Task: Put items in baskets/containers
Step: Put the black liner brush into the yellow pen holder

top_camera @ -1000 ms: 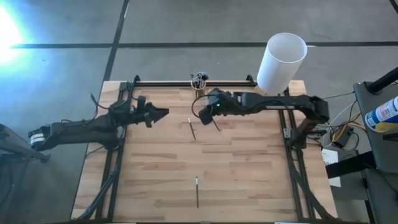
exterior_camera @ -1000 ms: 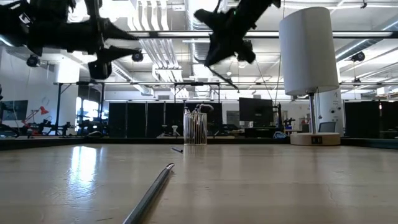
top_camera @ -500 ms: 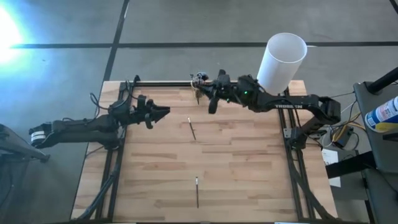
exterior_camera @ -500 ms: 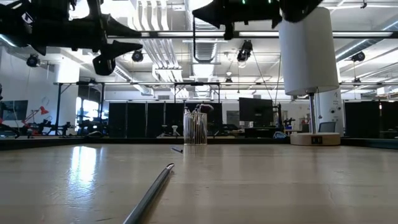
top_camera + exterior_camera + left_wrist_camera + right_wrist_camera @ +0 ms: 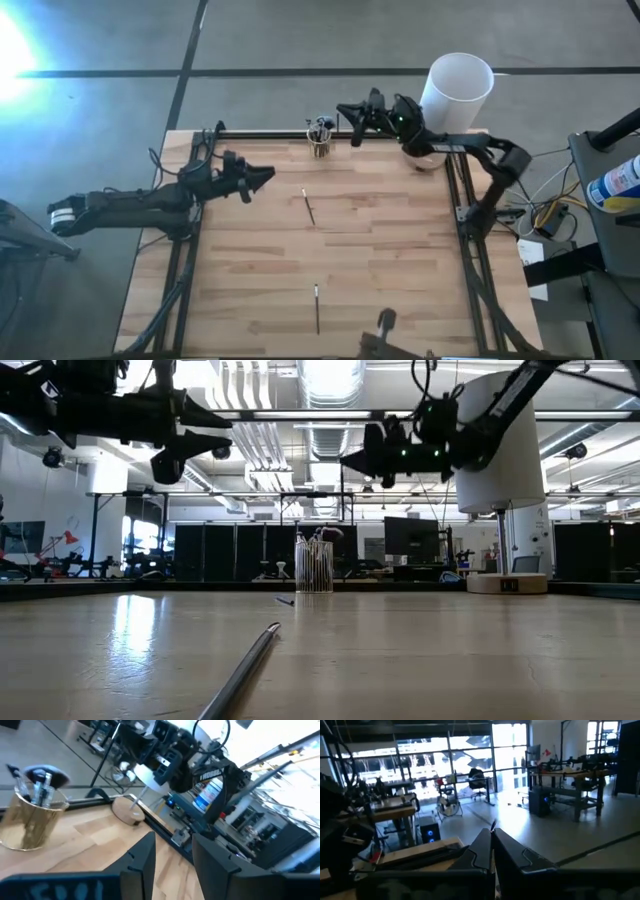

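The small yellowish glass cup (image 5: 320, 137) stands at the table's far edge with several brushes upright in it; it also shows in the low view (image 5: 314, 567) and the left wrist view (image 5: 31, 822). Two dark brushes lie flat on the wood, one mid-table (image 5: 309, 207) and one near the near edge (image 5: 317, 306). My right gripper (image 5: 345, 110) is high above the far edge, just right of the cup, and shut on a thin brush. My left gripper (image 5: 264, 177) hovers open over the table's left half, pointing right. My right gripper pinches a thin dark brush between its two fingers. A long part of it shows, hanging about upright from the fingertips. The fingers lie about level, pointing toward the table's left (image 5: 350, 460). The brush is lifted clear of the table.
The tall white cylinder (image 5: 455, 98) on its wooden base stands at the far right corner, right behind my right arm. Black frame rails (image 5: 185, 260) run along the table's left, right and far edges. A dark object (image 5: 385, 325) shows at the near edge.
My right gripper has carried its brush up from mid-table toward the far edge, swinging to a level pose pointing left, and is now high beside the cup. The two brushes on the table and the cup have stayed in place.
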Robot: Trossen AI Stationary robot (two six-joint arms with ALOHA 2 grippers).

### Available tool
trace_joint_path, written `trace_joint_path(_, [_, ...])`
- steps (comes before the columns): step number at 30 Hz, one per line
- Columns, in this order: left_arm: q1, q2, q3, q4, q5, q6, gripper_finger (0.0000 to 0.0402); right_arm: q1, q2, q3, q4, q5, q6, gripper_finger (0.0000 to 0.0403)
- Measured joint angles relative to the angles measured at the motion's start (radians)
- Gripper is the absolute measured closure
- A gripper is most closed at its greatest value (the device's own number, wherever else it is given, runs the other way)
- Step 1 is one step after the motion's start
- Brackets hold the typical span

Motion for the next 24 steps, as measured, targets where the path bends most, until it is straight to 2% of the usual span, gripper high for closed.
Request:
trace_joint_path(5, [0.000, 0.000, 0.004, -0.003, -0.051, 0.000, 0.0283, -0.005, 0.138, 0.070, 0.071, -0.015, 0.016, 0.0394])
trace_joint_path(10, [0.000, 0.000, 0.004, -0.003, -0.079, 0.000, 0.0283, 0.001, 0.215, 0.132, 0.086, -0.019, 0.021, 0.0394])
trace_joint_path(18, [0.000, 0.000, 0.004, -0.005, -0.082, 0.000, 0.0283, 0.003, 0.259, 0.156, 0.082, 0.009, 0.012, 0.0394])
trace_joint_path(24, [0.000, 0.000, 0.004, -0.008, -0.082, 0.000, 0.0283, 0.009, 0.259, 0.149, -0.005, 0.064, -0.022, 0.0388])
